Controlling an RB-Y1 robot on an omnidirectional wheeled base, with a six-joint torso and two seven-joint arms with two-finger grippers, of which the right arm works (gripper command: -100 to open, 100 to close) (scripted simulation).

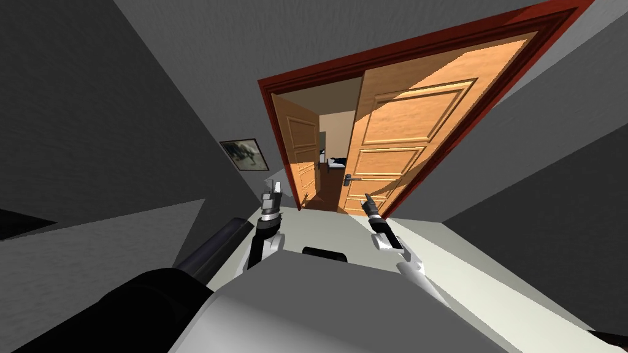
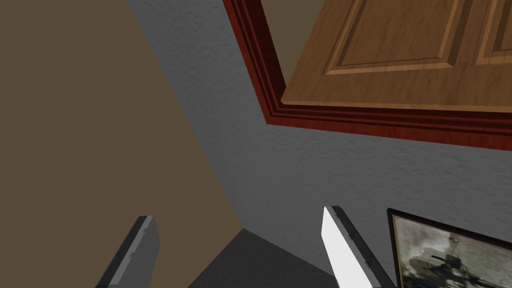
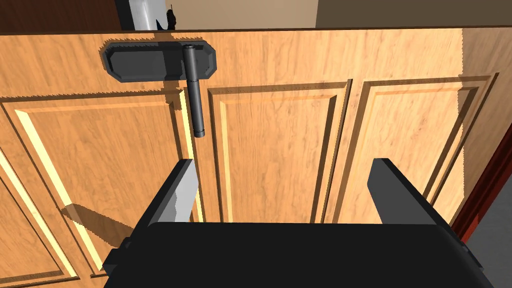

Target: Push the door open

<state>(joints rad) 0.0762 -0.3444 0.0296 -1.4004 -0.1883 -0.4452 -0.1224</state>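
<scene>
Door point(image 1: 417, 122) right of centre only part-open, right end effector point(image 1: 368, 201) spread empty near handle point(image 1: 348, 179); most of push yet to do.

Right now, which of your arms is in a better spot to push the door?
My right. The right gripper points straight at the wooden door, near its dark handle, fingers open. The left gripper faces the grey wall beside the red frame.
</scene>
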